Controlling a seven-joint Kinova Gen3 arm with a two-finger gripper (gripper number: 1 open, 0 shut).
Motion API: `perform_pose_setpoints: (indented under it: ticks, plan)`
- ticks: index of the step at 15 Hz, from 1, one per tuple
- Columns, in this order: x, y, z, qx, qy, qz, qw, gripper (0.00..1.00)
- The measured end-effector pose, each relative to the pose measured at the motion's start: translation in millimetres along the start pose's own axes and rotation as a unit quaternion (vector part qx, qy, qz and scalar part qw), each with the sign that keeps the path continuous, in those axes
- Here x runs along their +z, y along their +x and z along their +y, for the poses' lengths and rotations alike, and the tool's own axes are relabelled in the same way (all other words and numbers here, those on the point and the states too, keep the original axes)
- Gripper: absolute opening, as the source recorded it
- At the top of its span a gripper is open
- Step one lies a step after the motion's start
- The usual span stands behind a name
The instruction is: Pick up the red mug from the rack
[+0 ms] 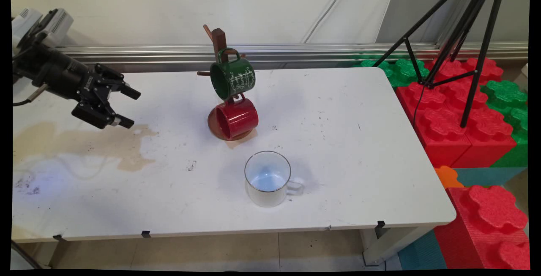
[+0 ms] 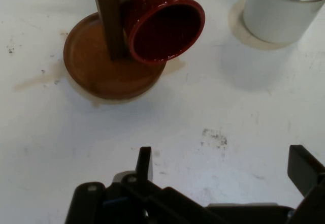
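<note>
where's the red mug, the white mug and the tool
red mug [image 2: 165, 28], hand view, on its dark inside.
white mug [image 1: 265, 198], main view, on its outer wall below the rim.
tool [image 1: 127, 107], main view, between its two open fingertips.

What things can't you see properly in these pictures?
- Green enamel mug: hand view doesn't show it.
- White enamel mug: hand view shows only part of it; the handle is out of frame.
- Wooden mug stand: the mugs cover its lower post in the main view.
- Open black claw: nothing is between its fingers.
</note>
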Motion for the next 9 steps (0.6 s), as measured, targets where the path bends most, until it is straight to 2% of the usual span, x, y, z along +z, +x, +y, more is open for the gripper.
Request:
perform_pose_setpoints:
  ticks: [9]
  plan:
    - [19.9,0.4,15.5,-0.013,-0.016,0.009,0.9997,1.00]
